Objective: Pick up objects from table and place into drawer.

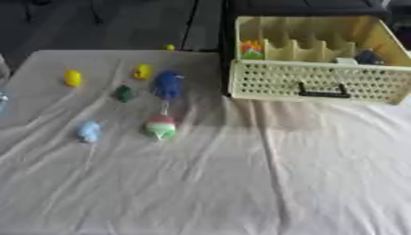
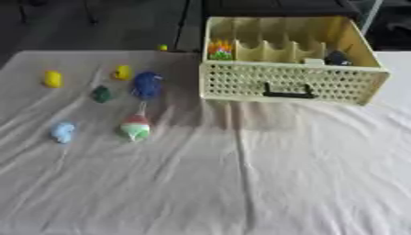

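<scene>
Left of drawer (image 2: pixel 289 85): small toys (image 2: pixel 135 127)

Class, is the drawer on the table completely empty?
No: the drawer already holds an orange-and-green thing at its left and a dark thing at its right.

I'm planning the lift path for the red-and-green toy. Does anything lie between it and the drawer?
Nothing visible does. Bare cloth lies between the red-and-green toy and the drawer. The blue toy sits just beyond it, off that line. No hand shows.
</scene>
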You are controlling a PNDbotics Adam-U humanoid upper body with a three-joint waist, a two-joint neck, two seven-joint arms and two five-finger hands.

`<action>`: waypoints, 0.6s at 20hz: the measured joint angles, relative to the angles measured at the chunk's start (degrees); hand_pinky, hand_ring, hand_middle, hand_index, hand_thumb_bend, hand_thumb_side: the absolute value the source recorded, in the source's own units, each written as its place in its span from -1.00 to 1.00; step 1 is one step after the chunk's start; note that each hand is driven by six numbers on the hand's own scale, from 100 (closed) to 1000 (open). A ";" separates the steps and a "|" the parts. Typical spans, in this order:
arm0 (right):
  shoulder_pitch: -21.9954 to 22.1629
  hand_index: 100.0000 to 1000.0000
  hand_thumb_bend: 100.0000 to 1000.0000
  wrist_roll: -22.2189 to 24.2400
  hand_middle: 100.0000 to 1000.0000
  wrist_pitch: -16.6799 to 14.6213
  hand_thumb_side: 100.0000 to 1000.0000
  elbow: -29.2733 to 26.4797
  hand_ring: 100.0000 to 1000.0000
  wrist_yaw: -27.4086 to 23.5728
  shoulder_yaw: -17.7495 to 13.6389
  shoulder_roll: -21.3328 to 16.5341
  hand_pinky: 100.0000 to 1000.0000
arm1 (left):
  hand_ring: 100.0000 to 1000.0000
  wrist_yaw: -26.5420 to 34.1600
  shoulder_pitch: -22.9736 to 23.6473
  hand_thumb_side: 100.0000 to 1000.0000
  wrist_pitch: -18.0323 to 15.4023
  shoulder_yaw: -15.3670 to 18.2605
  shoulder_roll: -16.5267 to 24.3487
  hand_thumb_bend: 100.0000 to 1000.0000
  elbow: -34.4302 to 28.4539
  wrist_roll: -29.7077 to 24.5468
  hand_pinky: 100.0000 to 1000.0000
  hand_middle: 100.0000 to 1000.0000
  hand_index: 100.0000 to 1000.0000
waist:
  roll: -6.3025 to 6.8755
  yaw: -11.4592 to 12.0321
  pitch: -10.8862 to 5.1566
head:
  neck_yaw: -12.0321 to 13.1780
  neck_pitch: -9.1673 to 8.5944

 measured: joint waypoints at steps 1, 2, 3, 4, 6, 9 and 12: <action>0.15 0.46 -1.00 2.67 -0.08 -0.40 0.59 -0.01 -0.37 0.60 0.47 -0.92 -0.81 | 0.47 -0.05 0.87 0.82 -0.07 -0.09 -0.72 -1.00 0.00 -0.31 0.22 0.34 0.92 | -0.28 0.13 0.02 | -0.12 -0.15; 0.45 0.46 -1.00 5.39 -0.06 -0.91 0.48 -0.01 -0.36 1.24 1.06 -1.67 -0.81 | 0.47 -0.08 1.64 0.83 0.02 -0.33 -1.37 -1.00 0.00 -0.72 0.22 0.33 0.92 | -0.54 0.25 0.12 | -0.23 -0.44; 0.54 0.47 -1.00 8.26 -0.01 -1.42 0.42 -0.01 -0.38 1.90 1.76 -2.28 -0.83 | 0.46 -0.09 2.24 0.83 0.24 -0.53 -2.01 -1.00 0.00 -1.25 0.22 0.33 0.92 | -0.78 0.33 0.29 | -0.35 -0.63; 0.63 0.48 -1.00 10.96 0.01 -1.83 0.38 -0.02 -0.39 2.56 2.54 -2.78 -0.84 | 0.46 -0.08 2.68 0.84 0.52 -0.78 -2.61 -1.00 0.00 -1.81 0.22 0.33 0.92 | -0.93 0.42 0.49 | -0.43 -0.94; 0.66 0.53 -1.00 15.91 0.05 -2.21 0.26 -0.03 -0.43 3.76 4.28 -3.45 -0.86 | 0.46 0.06 3.28 0.80 1.04 -1.17 -3.64 -1.00 0.00 -2.86 0.21 0.32 0.92 | -1.17 0.60 0.79 | -0.79 -1.44; 0.40 0.62 -1.00 21.71 0.07 -1.44 0.32 -0.04 -0.46 5.37 7.11 -3.80 -0.88 | 0.46 0.27 4.16 0.85 1.59 -1.55 -4.90 -1.00 0.00 -4.22 0.21 0.32 0.92 | -1.14 0.86 1.40 | -1.49 -2.05; -0.13 0.68 -1.00 25.05 0.11 0.52 0.39 -0.05 -0.49 6.40 9.45 -3.80 -0.90 | 0.46 0.35 4.94 0.83 0.74 -1.74 -5.87 -1.00 0.00 -5.15 0.22 0.32 0.92 | -1.00 1.09 1.82 | -2.83 -2.50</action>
